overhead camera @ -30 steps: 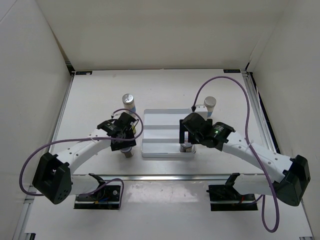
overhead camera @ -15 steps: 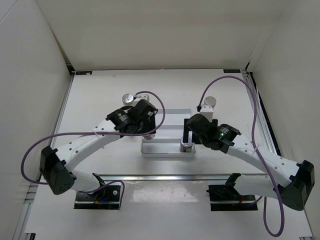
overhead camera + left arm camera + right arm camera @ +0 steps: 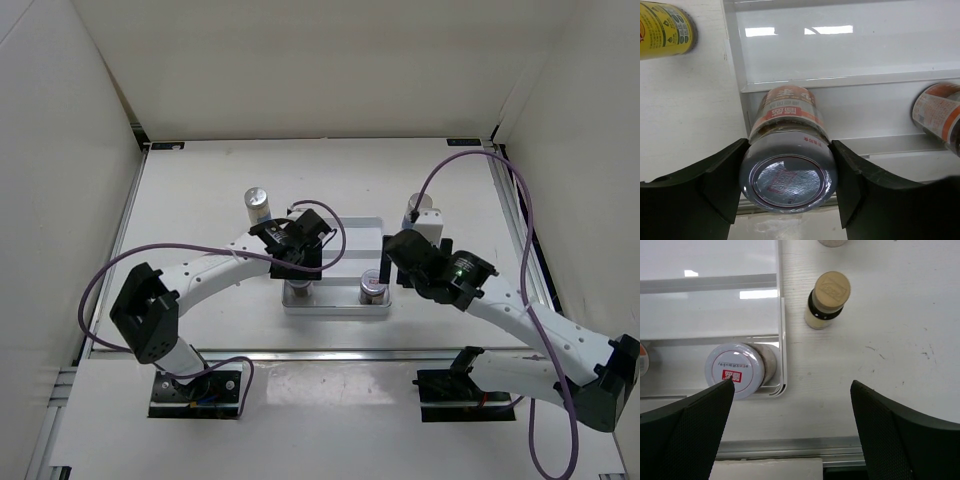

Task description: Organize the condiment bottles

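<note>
Left wrist view: the left gripper [image 3: 788,152] pinches a squat jar [image 3: 788,182] at the tray [image 3: 734,70] corner beneath its fingers; releasing now could tip it on the rim.

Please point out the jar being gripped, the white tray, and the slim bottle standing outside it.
Gripped jar [image 3: 788,182]: left wrist view, on its silver lid.
White tray [image 3: 865,55]: left wrist view, on its bare floor.
Slim bottle [image 3: 828,290]: right wrist view, on its tan cap.
</note>
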Controlling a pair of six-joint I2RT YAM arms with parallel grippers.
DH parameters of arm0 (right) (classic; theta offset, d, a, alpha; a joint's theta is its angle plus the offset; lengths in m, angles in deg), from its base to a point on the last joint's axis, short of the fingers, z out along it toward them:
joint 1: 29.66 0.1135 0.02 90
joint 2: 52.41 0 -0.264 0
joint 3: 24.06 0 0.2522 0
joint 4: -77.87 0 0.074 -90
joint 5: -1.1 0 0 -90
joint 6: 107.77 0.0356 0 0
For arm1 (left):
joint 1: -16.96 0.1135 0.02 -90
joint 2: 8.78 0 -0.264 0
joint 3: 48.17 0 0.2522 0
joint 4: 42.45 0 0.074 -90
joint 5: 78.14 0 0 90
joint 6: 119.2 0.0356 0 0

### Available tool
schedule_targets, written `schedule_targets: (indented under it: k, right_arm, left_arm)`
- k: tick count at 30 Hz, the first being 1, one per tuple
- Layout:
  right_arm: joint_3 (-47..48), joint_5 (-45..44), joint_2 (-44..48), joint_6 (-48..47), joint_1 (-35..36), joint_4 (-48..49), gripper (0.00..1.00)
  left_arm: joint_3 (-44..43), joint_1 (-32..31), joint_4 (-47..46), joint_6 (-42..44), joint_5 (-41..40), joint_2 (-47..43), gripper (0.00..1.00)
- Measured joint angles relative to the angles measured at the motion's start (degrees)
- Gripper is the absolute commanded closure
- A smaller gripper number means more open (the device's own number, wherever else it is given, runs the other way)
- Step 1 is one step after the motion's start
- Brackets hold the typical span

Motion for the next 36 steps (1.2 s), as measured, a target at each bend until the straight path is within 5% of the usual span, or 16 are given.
schedule_targets:
  k: [17, 36]
  right_arm:
    - [1.99, 2.25, -4.24, -7.19, -13.64, 0.20, 0.00]
    - [2.03, 5.27, -4.57, -8.04, -14.36, 0.74, 0.00]
  left_arm:
    - [-0.09, -0.39, -0.22, -0.68, 0.83, 0.44, 0.17]
    - [2.58, -4.68, 4.81, -3.96, 3.58, -3.23, 0.12]
